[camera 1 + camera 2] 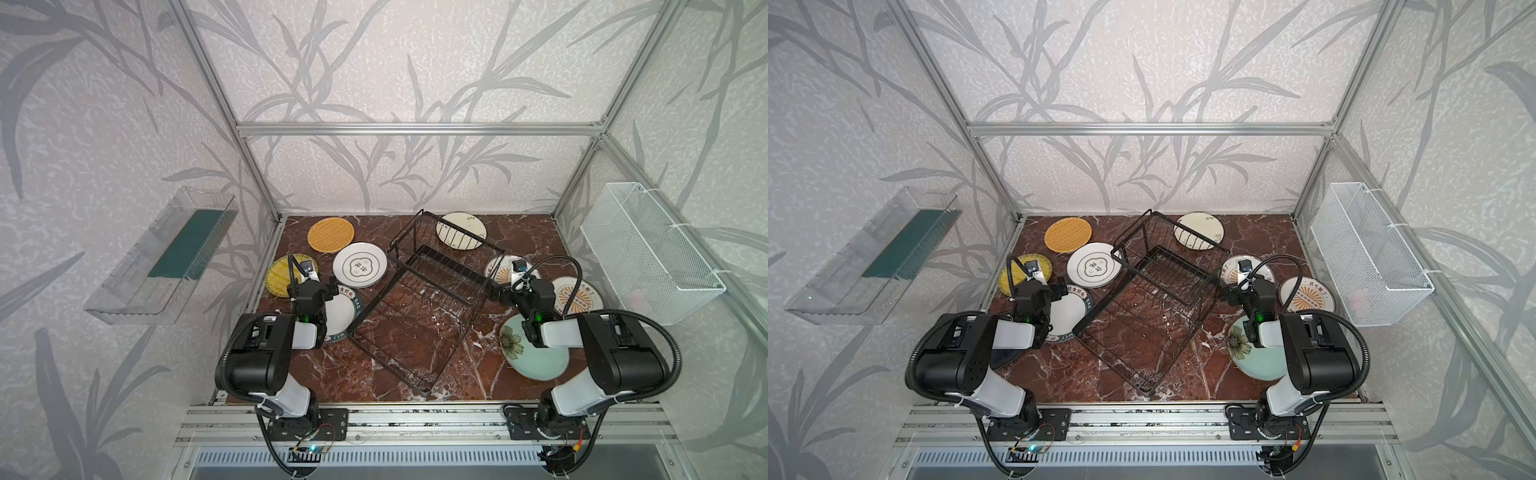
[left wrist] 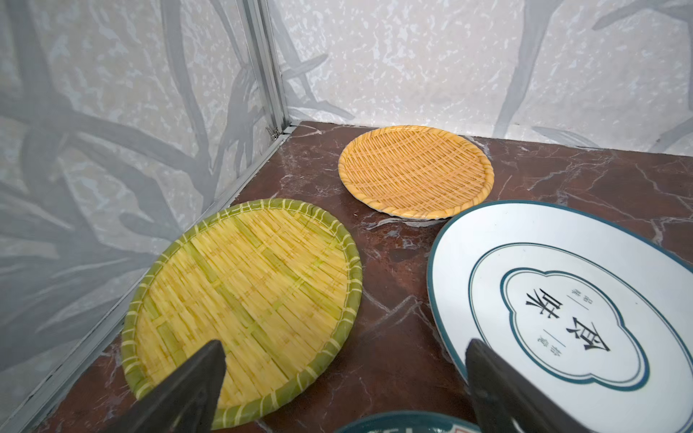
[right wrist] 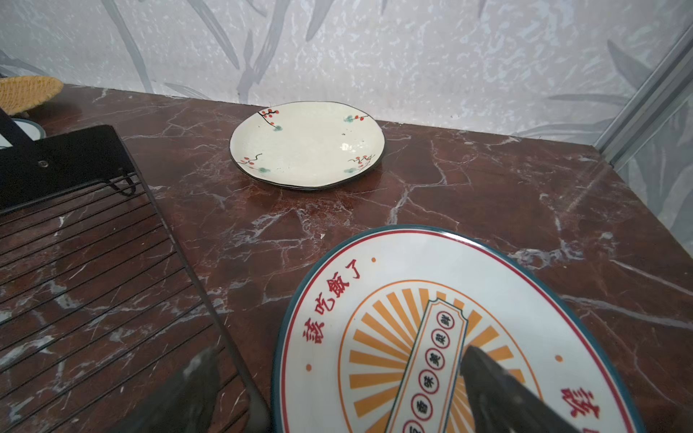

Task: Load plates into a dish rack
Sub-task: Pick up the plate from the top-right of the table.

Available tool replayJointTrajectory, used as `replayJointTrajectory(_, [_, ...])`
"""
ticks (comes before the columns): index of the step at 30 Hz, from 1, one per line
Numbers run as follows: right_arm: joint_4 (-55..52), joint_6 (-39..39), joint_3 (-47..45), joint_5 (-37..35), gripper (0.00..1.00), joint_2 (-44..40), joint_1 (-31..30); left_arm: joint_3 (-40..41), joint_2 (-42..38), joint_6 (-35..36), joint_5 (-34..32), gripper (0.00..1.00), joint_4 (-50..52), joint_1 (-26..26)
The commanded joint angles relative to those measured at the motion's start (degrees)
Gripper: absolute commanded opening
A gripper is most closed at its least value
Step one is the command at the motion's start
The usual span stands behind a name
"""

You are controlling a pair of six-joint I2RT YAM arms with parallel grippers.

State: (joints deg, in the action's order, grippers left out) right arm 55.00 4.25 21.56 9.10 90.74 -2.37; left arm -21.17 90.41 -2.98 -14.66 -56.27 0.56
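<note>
The black wire dish rack [image 1: 428, 299] stands aslant mid-table with no plates in it. Plates lie flat around it: orange woven [image 1: 331, 235], yellow woven [image 2: 243, 300], white emblem [image 2: 562, 311] and a teal-rimmed one [image 1: 343, 311] on the left; cream [image 3: 307, 144], two sunburst plates [image 3: 431, 337] [image 1: 579, 297] and pale teal with a flower [image 1: 536, 353] on the right. My left gripper [image 2: 345, 343] hangs open between the yellow and emblem plates, holding nothing. My right gripper [image 3: 340, 350] is open, one finger over the rack's edge, the other over a sunburst plate.
A clear plastic bin [image 1: 162, 257] hangs on the left wall and a white mesh basket [image 1: 648, 253] on the right wall. Aluminium frame posts bound the brown marble table [image 1: 415, 374]. Both arm bases sit at the front rail.
</note>
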Motion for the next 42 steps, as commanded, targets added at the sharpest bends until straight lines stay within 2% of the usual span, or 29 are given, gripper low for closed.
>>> replayJointTrajectory(1, [0.6, 0.0, 0.3, 0.2, 0.99, 0.2, -0.1, 0.1, -0.1, 0.6, 0.6, 0.99, 0.3, -0.5])
replayJointTrajectory(29, [1.2, -0.1, -0.1, 0.2, 0.99, 0.2, -0.1, 0.1, -0.1, 0.6, 0.6, 0.99, 0.3, -0.5])
replayJointTrajectory(35, [2.7, -2.0, -1.0, -5.1, 0.99, 0.1, -0.1, 0.3, -0.2, 0.3, 0.9, 0.99, 0.0, -0.6])
replayJointTrajectory(42, [3.6, -2.5, -1.7, -6.9, 0.99, -0.1, -0.1, 0.2, -0.3, 0.3, 0.8, 0.99, 0.4, -0.7])
